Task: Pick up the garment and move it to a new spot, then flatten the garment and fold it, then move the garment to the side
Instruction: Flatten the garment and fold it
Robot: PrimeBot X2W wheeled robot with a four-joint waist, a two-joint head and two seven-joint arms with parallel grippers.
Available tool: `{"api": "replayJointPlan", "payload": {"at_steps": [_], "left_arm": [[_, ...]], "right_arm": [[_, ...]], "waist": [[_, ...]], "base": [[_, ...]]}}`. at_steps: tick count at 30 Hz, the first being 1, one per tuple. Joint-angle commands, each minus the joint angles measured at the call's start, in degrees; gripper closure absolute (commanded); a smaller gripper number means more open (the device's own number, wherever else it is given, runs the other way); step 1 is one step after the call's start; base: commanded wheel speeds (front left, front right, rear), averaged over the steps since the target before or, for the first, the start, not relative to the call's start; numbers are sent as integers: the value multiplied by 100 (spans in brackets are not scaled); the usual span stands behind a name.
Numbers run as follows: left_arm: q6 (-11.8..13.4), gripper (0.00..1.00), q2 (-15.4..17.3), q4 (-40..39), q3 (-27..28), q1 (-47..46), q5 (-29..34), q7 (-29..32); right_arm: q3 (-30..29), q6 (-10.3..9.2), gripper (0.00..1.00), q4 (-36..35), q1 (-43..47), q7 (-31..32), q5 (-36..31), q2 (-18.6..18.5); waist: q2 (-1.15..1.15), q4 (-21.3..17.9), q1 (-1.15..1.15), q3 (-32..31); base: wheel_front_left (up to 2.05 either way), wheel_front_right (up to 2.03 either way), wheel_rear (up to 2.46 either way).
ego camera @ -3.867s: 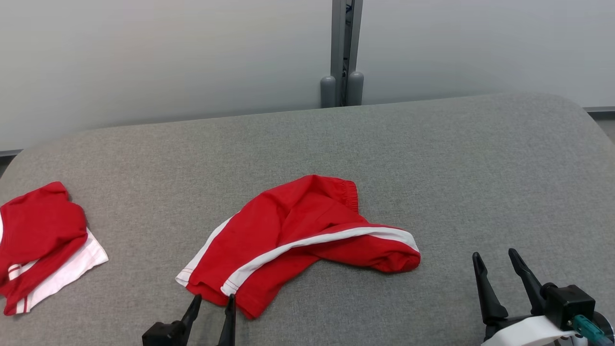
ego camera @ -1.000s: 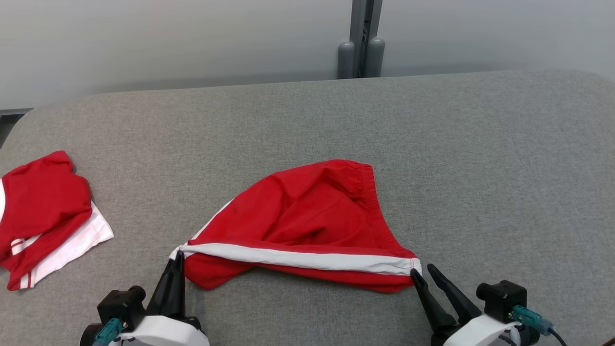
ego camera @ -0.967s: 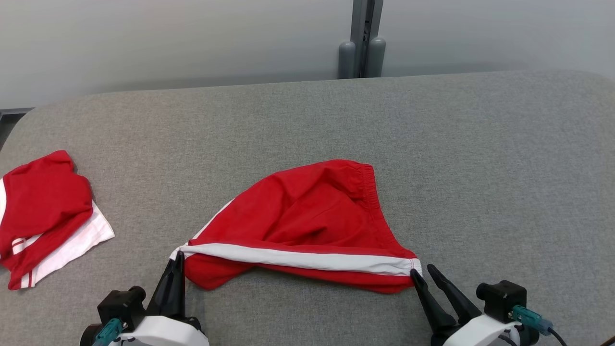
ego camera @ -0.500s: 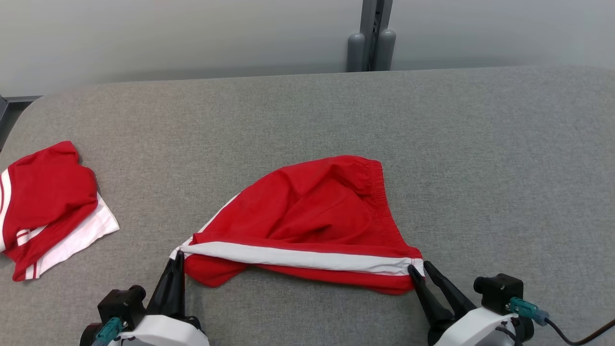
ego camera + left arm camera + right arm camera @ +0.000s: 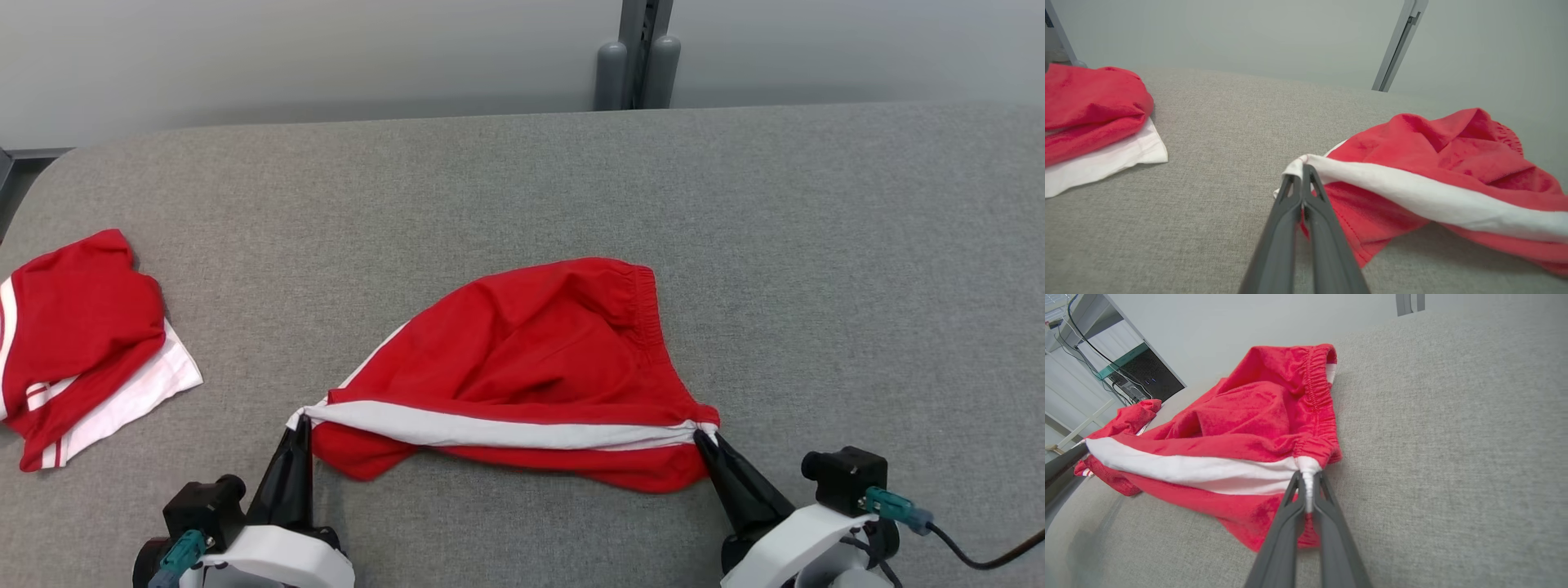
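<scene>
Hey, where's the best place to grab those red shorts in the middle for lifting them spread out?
Take the red shorts by both ends of the white side stripe, from the near edge: it lies taut across there, hem left, waistband right. Left pincer and right pincer are shut on those ends.

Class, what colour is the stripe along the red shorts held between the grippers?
The stripe on the shorts is white, clearest in the left wrist view.
</scene>
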Motion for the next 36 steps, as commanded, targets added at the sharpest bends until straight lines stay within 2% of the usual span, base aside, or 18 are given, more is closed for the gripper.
{"api": "replayJointPlan", "payload": {"at_steps": [1,7,13,18,23,29,36], "left_arm": [[-36,100,23,-41,30,-113,20,-2],[-151,100,24,-396,63,-306,153,-2],[-364,100,32,-812,243,-865,534,-1],[-491,100,292,-846,280,-1580,749,-2],[-540,100,745,-672,27,-2491,872,-2],[-540,100,1126,-363,-527,-3397,733,-1],[-541,100,1322,209,-965,-4513,542,-1]], "right_arm": [[-50,0,100,-36,-25,1,12,-56],[-397,0,100,-617,-65,2,-24,-52],[-668,0,100,-1197,-483,1,-76,-126],[-693,0,100,-1339,-1184,1,-91,-317],[-694,0,100,-1265,-1976,1,-17,-483],[-555,0,100,-930,-2890,1,49,-604],[-119,0,100,-246,-4072,2,-55,-605]], "waist": [[0,-12,0,-17],[0,-95,0,-219],[0,-201,0,-575],[0,-265,0,-821],[0,-272,0,-924],[0,-256,0,-797],[0,-224,0,165]], "base": [[0,0,0],[0,0,0],[0,0,0],[0,0,0],[0,0,0],[0,0,0],[0,0,0]]}}
